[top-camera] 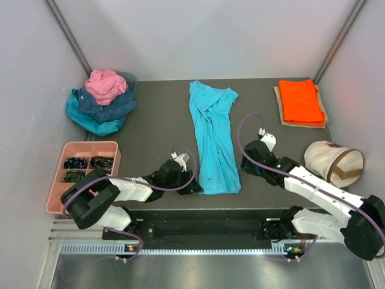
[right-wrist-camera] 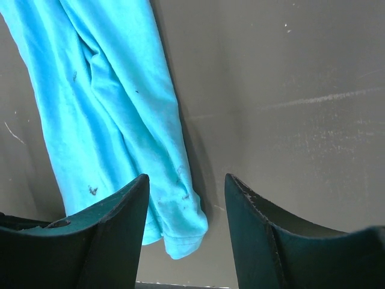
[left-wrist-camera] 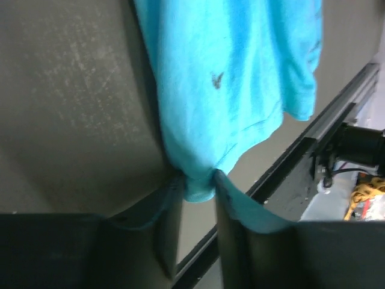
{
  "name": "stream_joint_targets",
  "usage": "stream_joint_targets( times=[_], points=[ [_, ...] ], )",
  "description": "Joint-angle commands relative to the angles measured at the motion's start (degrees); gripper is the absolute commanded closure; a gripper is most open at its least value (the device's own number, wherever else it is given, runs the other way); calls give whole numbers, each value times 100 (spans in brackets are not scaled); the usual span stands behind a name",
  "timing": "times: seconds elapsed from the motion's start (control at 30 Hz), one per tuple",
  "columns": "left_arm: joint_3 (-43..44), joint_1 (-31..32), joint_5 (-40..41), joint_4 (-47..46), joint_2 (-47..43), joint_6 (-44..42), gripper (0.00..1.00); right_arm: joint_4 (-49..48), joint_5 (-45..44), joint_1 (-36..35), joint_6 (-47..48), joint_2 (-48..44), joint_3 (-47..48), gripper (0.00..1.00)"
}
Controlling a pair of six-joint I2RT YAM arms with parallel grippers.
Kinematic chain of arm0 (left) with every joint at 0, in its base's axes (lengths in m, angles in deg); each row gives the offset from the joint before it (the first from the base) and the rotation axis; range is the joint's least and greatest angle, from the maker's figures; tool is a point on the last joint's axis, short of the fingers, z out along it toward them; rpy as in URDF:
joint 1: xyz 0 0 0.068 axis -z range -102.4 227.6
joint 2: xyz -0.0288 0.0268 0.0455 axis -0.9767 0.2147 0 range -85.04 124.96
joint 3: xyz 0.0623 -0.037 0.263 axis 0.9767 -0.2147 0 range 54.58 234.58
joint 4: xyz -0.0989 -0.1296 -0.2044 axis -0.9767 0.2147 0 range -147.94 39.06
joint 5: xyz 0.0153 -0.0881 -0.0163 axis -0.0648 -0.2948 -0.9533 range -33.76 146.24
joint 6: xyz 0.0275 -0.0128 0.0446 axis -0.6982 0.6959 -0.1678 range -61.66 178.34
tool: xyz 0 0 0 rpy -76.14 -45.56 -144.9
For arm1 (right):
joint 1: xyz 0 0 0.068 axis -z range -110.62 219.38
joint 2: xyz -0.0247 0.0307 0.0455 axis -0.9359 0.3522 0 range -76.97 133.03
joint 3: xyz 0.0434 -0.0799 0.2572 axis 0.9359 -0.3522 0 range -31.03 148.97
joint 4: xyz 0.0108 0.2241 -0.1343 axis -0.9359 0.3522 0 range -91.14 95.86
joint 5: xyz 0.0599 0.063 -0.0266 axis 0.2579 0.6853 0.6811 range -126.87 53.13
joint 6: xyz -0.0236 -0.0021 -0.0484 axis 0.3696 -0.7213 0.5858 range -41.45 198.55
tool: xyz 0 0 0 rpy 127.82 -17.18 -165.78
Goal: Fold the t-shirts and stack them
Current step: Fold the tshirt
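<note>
A bright turquoise t-shirt (top-camera: 213, 135) lies as a long crumpled strip down the middle of the table. My left gripper (top-camera: 194, 183) is shut on its near left corner (left-wrist-camera: 200, 189), pinched between the fingertips. My right gripper (top-camera: 246, 167) is open and empty, hovering just right of the shirt's near right corner (right-wrist-camera: 180, 232). A folded orange t-shirt (top-camera: 301, 101) lies at the back right. A heap of pink (top-camera: 105, 84), navy (top-camera: 108, 108) and teal (top-camera: 90, 120) shirts sits at the back left.
A pink divided tray (top-camera: 85, 150) with small dark items stands at the left. A cream canvas bag with a brown strap (top-camera: 334, 164) lies at the right. The table's front rail (left-wrist-camera: 337, 120) runs just in front of the shirt's hem.
</note>
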Motion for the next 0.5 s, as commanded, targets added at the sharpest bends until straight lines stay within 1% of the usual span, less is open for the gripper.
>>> stream_joint_targets(
  times=[0.0, 0.03, 0.07, 0.13, 0.23, 0.33, 0.37, 0.4, 0.47],
  points=[
    [-81, 56, 245, 737, 292, -230, 85, -56, -117, 61, -82, -120, -60, 46],
    [-64, 48, 262, 781, 301, -239, 94, -65, -108, 53, -82, -129, -69, 46],
    [-55, 56, 271, 834, 310, -248, 100, -56, -117, 61, -90, -129, -69, 46],
    [-11, 56, 298, 948, 240, -309, 100, -56, -134, 53, -82, -138, -77, 46],
    [103, 56, 447, 1483, -76, -440, 100, -74, -126, 62, -82, -138, -95, 46],
    [314, 56, 684, 2335, -673, -616, 100, -135, -91, 62, -64, -94, -104, 46],
    [367, 48, 754, 2876, -849, -669, 100, -153, -82, 62, -73, -77, -104, 46],
    [480, 48, 911, 3099, -1164, -713, 100, -179, -56, 70, -82, -42, -104, 46],
    [578, 48, 1062, 3556, -1464, -828, 100, -258, -20, 61, -82, 46, -104, 46]
  ],
)
